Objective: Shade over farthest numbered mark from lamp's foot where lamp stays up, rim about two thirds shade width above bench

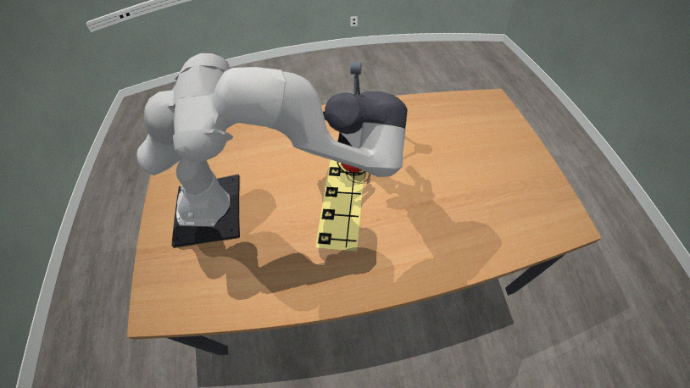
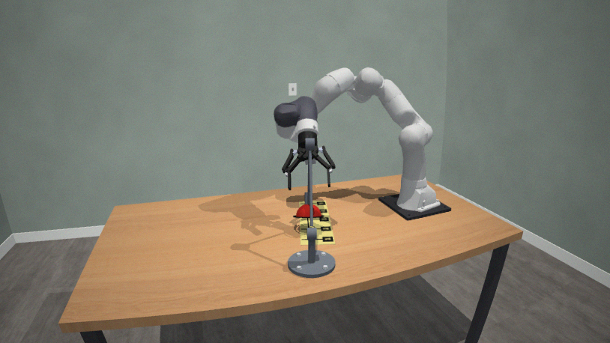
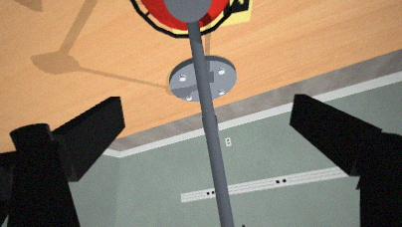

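Observation:
The lamp has a round grey foot point(image 2: 300, 266) point(image 3: 225, 75) near the bench's edge and a tall grey pole point(image 2: 309, 187) point(image 1: 356, 72). Its red shade point(image 2: 303, 210) point(image 1: 350, 168) point(image 3: 159, 15) hangs low over the near-foot end of the yellow numbered strip point(image 1: 340, 227) point(image 2: 303, 240) point(image 3: 240, 14), by mark 2 point(image 1: 333, 170). A black ring lies on the strip under the shade. My gripper point(image 2: 309, 185) point(image 3: 208, 111) is open and empty, well above the shade. In the wrist view a grey lamp rod point(image 3: 215, 144) runs between the fingers without touching them. In the top view my wrist hides the gripper and most of the shade.
The strip's marks 3 point(image 1: 331, 191), 4 point(image 1: 328, 213) and 5 point(image 1: 324, 236) run away from the lamp's foot toward the far bench edge. My arm's black base plate point(image 1: 226, 231) point(image 2: 439, 207) stands at one side of the wooden bench point(image 1: 482, 158) point(image 2: 170, 255).

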`<state>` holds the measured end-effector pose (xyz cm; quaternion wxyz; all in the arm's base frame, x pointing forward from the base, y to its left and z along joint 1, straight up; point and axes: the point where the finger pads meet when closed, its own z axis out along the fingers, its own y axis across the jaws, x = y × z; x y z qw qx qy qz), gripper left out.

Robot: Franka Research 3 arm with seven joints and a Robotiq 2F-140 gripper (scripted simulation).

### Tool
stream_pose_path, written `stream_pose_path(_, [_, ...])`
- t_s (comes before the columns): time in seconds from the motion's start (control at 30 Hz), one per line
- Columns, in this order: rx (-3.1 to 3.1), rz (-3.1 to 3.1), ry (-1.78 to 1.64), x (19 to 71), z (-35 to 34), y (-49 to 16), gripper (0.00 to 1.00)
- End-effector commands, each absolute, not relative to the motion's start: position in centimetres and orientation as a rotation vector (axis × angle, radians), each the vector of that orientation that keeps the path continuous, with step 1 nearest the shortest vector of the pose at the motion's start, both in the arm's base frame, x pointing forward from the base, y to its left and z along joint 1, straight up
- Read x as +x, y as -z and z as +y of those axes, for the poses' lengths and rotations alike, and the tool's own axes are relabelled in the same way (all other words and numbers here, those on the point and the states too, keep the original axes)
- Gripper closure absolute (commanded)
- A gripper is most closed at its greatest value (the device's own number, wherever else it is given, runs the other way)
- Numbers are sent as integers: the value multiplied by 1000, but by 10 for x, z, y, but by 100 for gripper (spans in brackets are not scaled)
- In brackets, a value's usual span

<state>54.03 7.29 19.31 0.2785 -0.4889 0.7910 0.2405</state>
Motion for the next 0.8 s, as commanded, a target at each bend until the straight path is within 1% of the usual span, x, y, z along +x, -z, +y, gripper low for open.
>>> stream_pose_path(0.0, [-1312, 2122, -645, 540, 73, -193, 0])
stream_pose_path(0.77, [-1303, 2127, -637, 522, 9, -251, 0])
